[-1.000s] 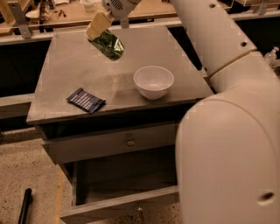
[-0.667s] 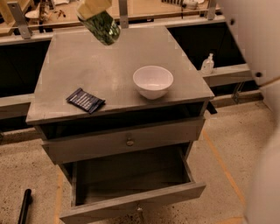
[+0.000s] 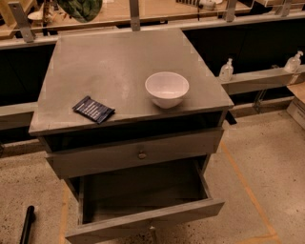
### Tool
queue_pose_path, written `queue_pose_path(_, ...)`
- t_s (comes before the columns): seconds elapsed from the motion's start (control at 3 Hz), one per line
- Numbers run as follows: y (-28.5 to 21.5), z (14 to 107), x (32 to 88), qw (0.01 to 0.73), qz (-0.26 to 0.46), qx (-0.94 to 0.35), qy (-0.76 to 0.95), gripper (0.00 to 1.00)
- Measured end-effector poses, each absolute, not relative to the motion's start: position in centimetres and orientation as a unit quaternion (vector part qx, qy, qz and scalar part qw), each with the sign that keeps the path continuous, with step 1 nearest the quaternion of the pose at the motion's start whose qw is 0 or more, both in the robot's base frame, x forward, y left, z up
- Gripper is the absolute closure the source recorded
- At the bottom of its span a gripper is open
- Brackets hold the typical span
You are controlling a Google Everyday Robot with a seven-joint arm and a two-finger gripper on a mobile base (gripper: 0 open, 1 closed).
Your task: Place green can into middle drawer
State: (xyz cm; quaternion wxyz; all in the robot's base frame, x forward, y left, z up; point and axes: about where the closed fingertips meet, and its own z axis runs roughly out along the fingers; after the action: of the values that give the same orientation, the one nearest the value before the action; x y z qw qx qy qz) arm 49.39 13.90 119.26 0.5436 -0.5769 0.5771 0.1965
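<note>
The green can shows only as a mottled green lower part at the top edge of the camera view, hanging in the air above the far left of the grey cabinet top. My gripper is out of view above the top edge, so its hold on the can is not visible. The middle drawer is pulled open at the bottom of the cabinet, and its grey inside is bare. The drawer front with a round knob just above it is closed.
A white bowl stands on the cabinet top at the right. A dark blue packet lies near the front left edge. Two pump bottles stand on a ledge to the right. A black bar lies on the floor at the left.
The can has risen and moved left to the top edge. The white arm that filled the right side has left the view.
</note>
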Motion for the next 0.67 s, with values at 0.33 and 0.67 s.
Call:
queue_pose_path(0.33, 12.7, 117.7, 50.3, 0.539, 0.226, -0.556, 0.591, 1.0)
queue_pose_path(0.67, 13.4, 116.8, 48.0, 0.552, 0.277, -0.535, 0.577, 1.0)
